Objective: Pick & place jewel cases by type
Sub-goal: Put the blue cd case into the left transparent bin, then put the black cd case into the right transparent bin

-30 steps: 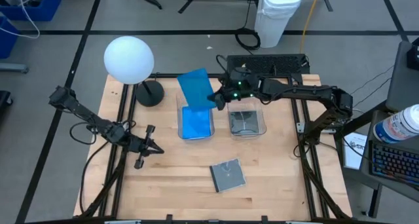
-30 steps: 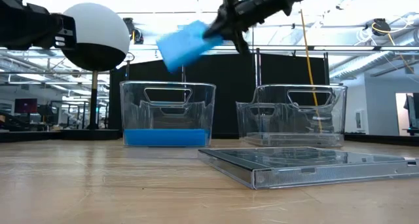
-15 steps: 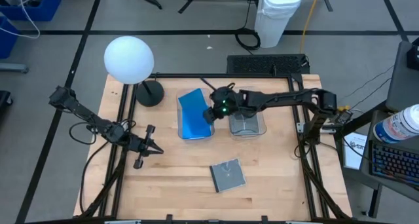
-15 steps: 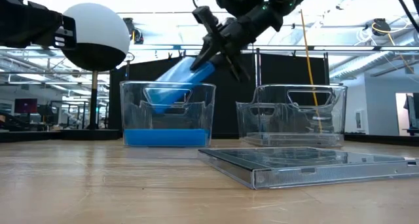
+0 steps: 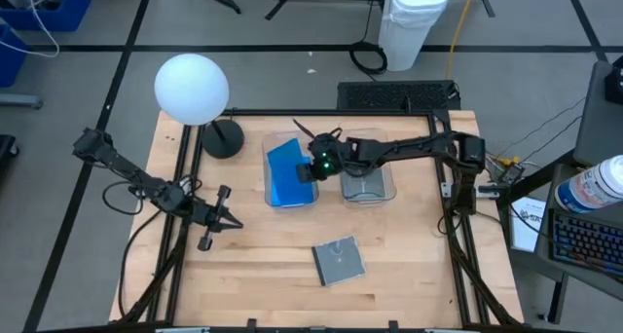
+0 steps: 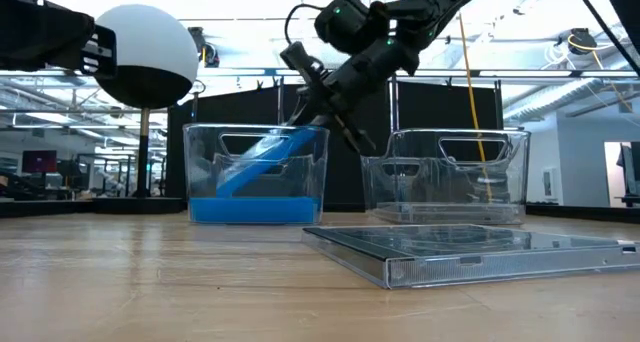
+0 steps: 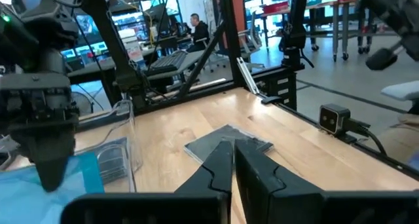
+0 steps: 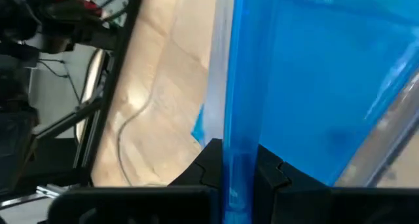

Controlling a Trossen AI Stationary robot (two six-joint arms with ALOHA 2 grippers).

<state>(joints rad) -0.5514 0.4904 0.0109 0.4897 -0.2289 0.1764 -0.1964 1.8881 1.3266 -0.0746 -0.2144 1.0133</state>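
Note:
My right gripper point(image 5: 310, 167) is shut on a bright blue jewel case point(image 5: 286, 166) and reaches into the left clear tub point(image 6: 256, 172). The blue case point(image 6: 250, 162) slants inside that tub over more blue cases on its floor. The right clear tub point(image 5: 367, 178) holds grey see-through cases. One grey see-through case point(image 5: 339, 260) lies flat on the near table. My left gripper point(image 5: 222, 216) waits shut over the table's left part, holding nothing. My right gripper pinches the blue case's edge point(image 8: 234, 152) between its two fingers, at the case's upper right end point(image 6: 300, 132). The fingers slant down from the upper right. The case hangs tilted below them, its lower end down inside the left tub.
A white ball lamp on a black base point(image 5: 192, 90) stands at the far left of the table. Black frame rails point(image 5: 185, 167) run along the table's sides. Bare wood point(image 5: 273, 245) lies between the tubs and the near edge.
My right gripper has moved down and toward the table's near left, from above the far edge of the tubs into the left tub. The blue case, earlier held high and nearly level, has tipped steeply and dropped inside the tub walls.

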